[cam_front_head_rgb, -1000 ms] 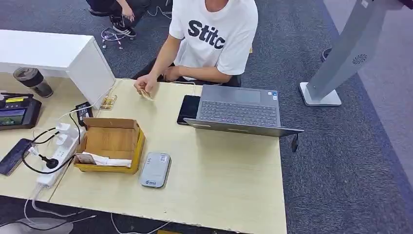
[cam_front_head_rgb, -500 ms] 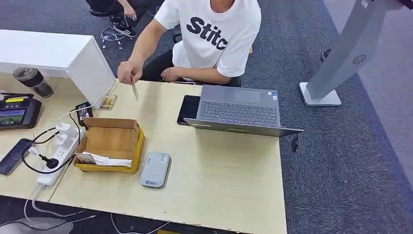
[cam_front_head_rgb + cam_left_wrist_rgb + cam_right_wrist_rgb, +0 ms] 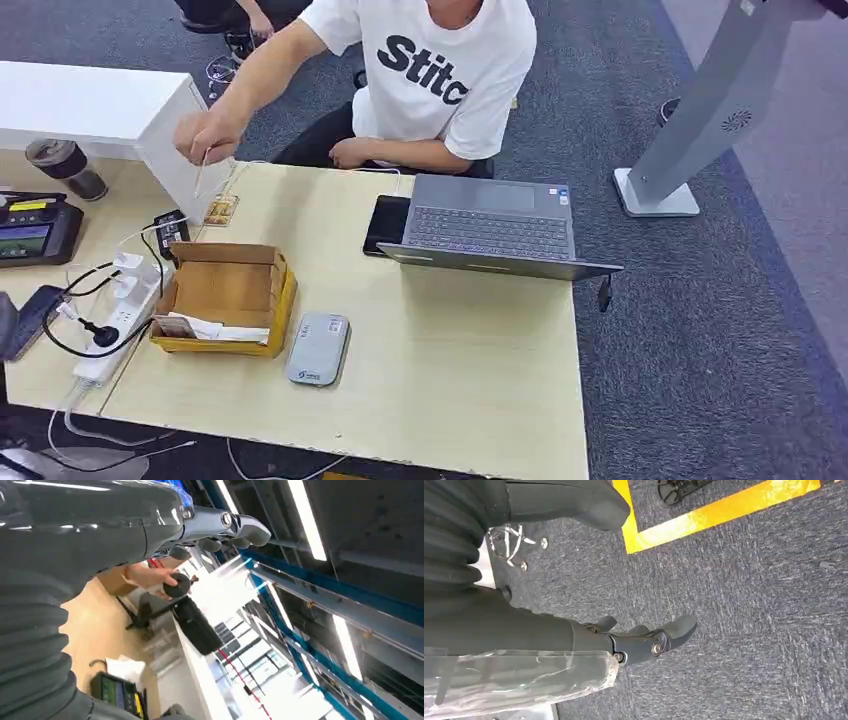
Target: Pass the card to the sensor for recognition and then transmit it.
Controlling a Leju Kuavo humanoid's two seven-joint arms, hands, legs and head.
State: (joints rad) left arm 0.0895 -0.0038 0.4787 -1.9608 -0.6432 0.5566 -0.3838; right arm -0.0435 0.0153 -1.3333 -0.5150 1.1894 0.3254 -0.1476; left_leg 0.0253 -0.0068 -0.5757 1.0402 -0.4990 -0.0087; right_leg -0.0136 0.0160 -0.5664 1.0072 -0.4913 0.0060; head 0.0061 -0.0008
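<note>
A person in a white T-shirt sits across the table and holds the thin card edge-on in one raised hand, above the table's far left corner. The grey-white card sensor lies flat on the table beside the cardboard box. My left hand is raised with its fingers stretched out and holds nothing; the person's hand is beyond it. A grey part of my left arm shows at the picture's left edge. My right hand hangs over the carpet, holding nothing.
An open laptop and a black phone lie in front of the person. On the left are a power strip with cables, a small screen device, a dark cup and a white cabinet. A grey stand rises at the right.
The person carried the card up and to the left. A grey part of my left arm has come in at the left edge.
</note>
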